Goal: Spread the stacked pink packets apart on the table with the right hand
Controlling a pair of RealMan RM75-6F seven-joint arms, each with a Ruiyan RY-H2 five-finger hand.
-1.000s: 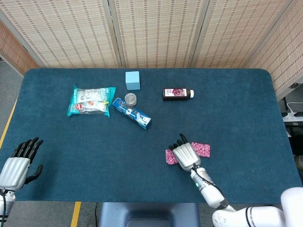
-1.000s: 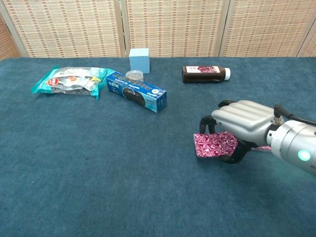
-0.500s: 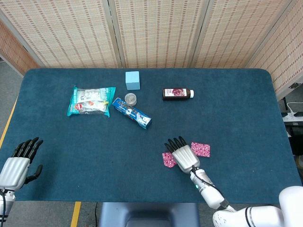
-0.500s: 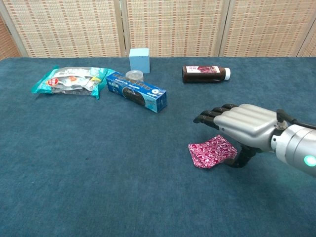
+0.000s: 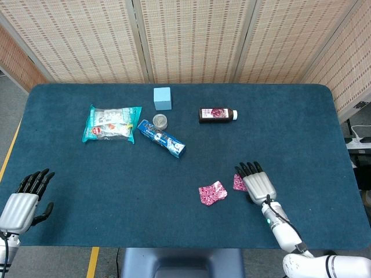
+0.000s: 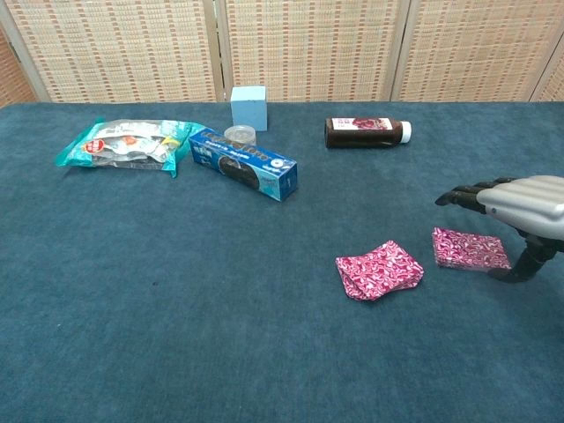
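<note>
Two pink patterned packets lie apart on the blue table. The left packet [image 5: 212,193] [image 6: 379,270] rests free, slightly crumpled. The right packet [image 5: 238,183] [image 6: 469,248] lies flat, partly under my right hand [image 5: 258,183] [image 6: 515,205], which hovers over its right end with fingers stretched forward and holds nothing. My left hand [image 5: 23,197] hovers at the near left table edge, fingers apart and empty; the chest view does not show it.
At the far side lie a teal snack bag [image 5: 111,123], a blue box [image 5: 162,138], a small round jar [image 5: 160,121], a light blue cube [image 5: 162,98] and a dark bottle [image 5: 217,114]. The table's near edge [image 5: 174,247] runs close to both hands.
My right hand let go of the left packet and moved right, now over the second packet. The left packet stays where it was dropped. The left hand has not moved.
</note>
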